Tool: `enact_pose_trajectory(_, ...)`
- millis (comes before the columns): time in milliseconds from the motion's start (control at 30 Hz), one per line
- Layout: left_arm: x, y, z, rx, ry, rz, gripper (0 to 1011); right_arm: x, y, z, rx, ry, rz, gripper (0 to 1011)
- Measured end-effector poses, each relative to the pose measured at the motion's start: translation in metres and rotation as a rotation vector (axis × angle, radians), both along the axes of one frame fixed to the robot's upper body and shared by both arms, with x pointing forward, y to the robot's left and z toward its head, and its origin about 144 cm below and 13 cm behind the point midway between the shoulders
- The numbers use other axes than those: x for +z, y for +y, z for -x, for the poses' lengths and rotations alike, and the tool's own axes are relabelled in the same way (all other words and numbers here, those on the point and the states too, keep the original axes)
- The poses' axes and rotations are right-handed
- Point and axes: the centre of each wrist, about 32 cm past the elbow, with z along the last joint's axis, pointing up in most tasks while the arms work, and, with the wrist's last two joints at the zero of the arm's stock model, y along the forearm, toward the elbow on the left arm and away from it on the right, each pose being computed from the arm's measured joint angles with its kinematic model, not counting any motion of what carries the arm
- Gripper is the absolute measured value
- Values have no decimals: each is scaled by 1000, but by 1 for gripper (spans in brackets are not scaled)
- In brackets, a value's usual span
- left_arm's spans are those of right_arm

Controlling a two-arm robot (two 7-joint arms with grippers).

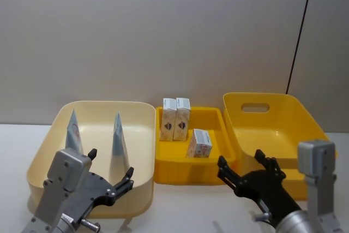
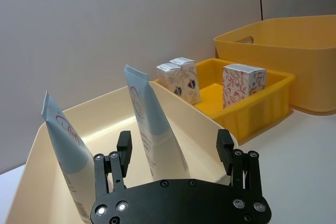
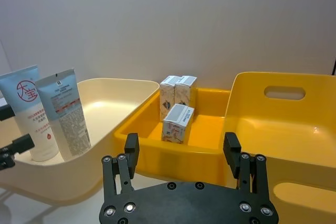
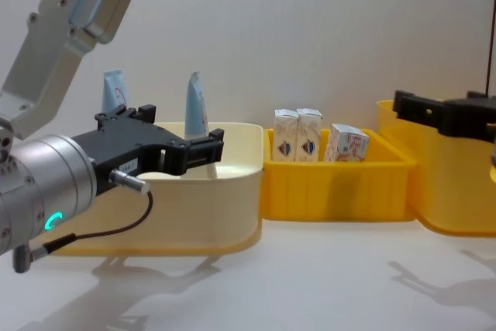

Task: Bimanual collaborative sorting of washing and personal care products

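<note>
Table (image 1: 185,205): white top, carrying three containers in a row before a grey wall (image 1: 163,25).
Cream bin (image 1: 41,159): on the robot's left, deep, with rounded corners, set close against the tray beside it.
Left-hand tube (image 1: 73,132): light blue and white, standing on its cap inside the cream bin with its flat crimped end up, near the bin's left wall.
Right-hand tube (image 1: 118,141): the same kind, also upright, toward the middle of the cream bin and apart from the left-hand tube.
Yellow tray (image 1: 173,159): low-walled, in the middle of the row.
Back-left carton (image 1: 169,119): small and white with printed marks, upright in the tray's far left corner.
Back-right carton (image 1: 182,117): upright, side by side with the back-left carton and touching it.
Front carton (image 1: 199,143): stands alone nearer the robot, in the tray's right half, turned at an angle and apart from the other two.
Large yellow bin (image 1: 272,132): at the right end of the row, with a cut-out handle in its far wall.
Left claw (image 1: 110,163): at the cream bin's near wall, about rim height in the chest view. Its fingers are spread wide and point toward the tubes. It grips nothing and touches neither tube.
Right claw (image 1: 240,159): low, at the near left corner of the large yellow bin, just beside the tray's near right corner. Its fingers are spread wide and it grips nothing.
</note>
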Motion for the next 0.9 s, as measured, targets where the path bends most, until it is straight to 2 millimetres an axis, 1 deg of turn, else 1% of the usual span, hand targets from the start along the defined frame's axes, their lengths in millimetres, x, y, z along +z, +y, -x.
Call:
enact_pose_trajectory(33, 0, 0, 0, 0, 0, 0, 1003, 0, 0, 0, 0, 0, 0, 1001)
enact_pose_trajectory(300, 0, 0, 0, 0, 0, 0, 1003, 18, 19, -10, -7, 101, -35, 1001)
enact_pose_trajectory(533, 0, 0, 0, 0, 0, 0, 1003, 27, 29, -18, -21, 178, -31, 1001)
enact_pose_trajectory(900, 0, 0, 0, 0, 0, 0, 1004, 44, 42, -41, -44, 255, 25, 1001)
